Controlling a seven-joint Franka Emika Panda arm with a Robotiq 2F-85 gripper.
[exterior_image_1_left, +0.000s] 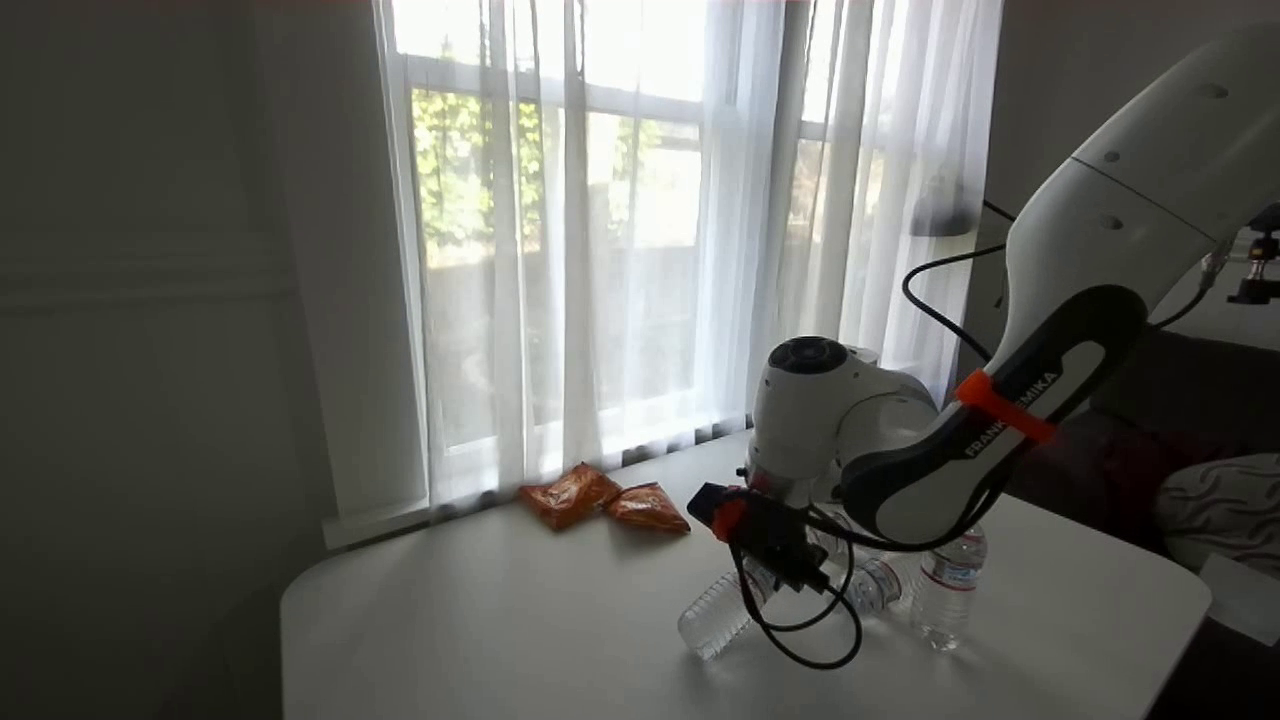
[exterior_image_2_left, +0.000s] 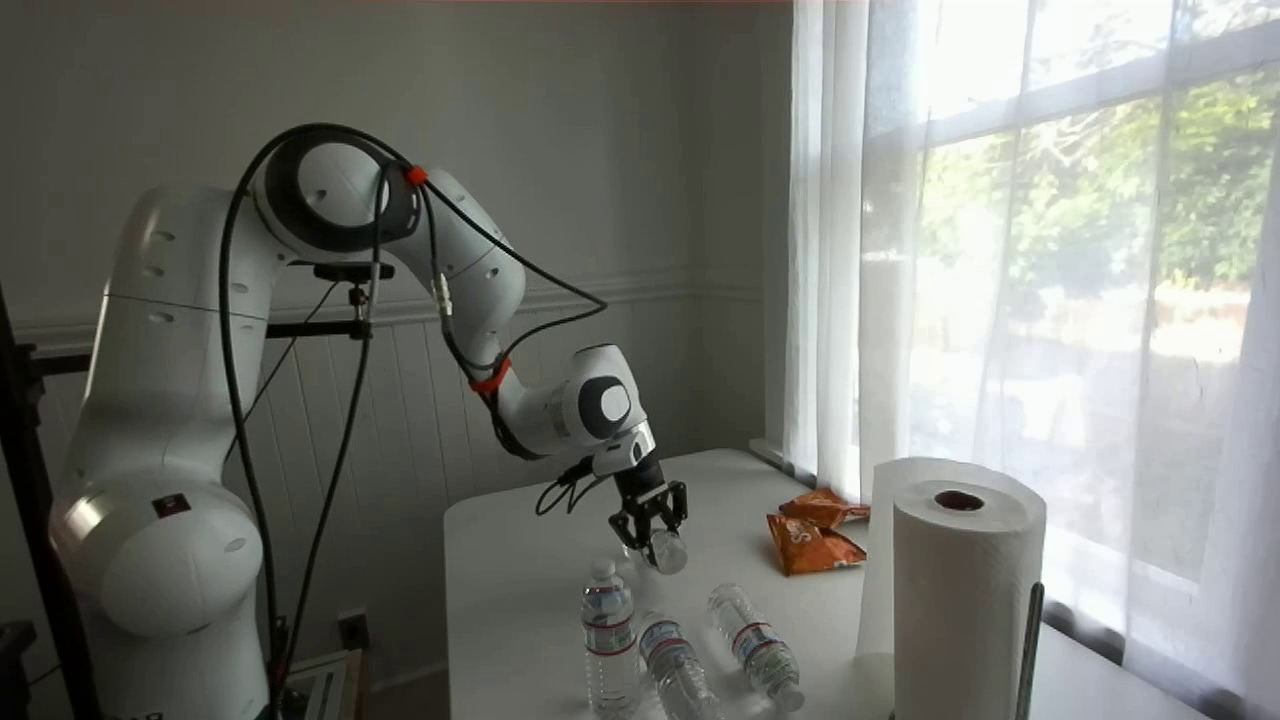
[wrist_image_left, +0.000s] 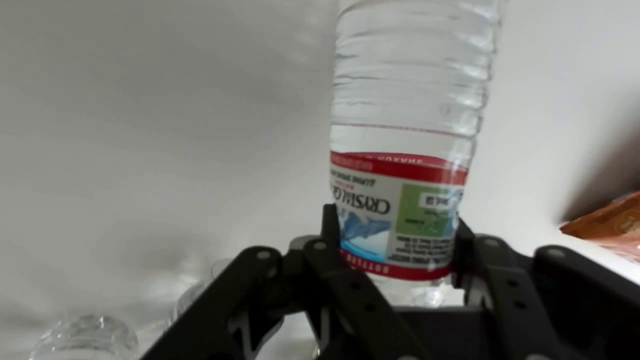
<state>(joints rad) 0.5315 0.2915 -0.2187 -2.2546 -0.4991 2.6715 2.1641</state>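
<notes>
Bottle (wrist_image_left: 407, 100) held in gripper (wrist_image_left: 397, 237)

Jaws closed on both sides of its label (wrist_image_left: 372, 215). Bottle slants over white table (exterior_image_2_left: 530, 560); whether it touches, cannot tell. Nearby: upright bottle (exterior_image_2_left: 610, 645), two lying bottles (exterior_image_2_left: 755, 645). Orange bags (exterior_image_1_left: 570, 497) farther off, by curtain (exterior_image_1_left: 740, 230).

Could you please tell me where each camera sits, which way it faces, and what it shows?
An exterior view: apart from the arm, facing the curtained window across the table; the arm reaches in from the picture's right.
An exterior view: near the paper roll, facing the wall; most of the arm shows.
Wrist view: at the arm's end, looking down at the table; the tool shows, gripping a bottle.
Both exterior views share the table, arm and orange bags.
</notes>
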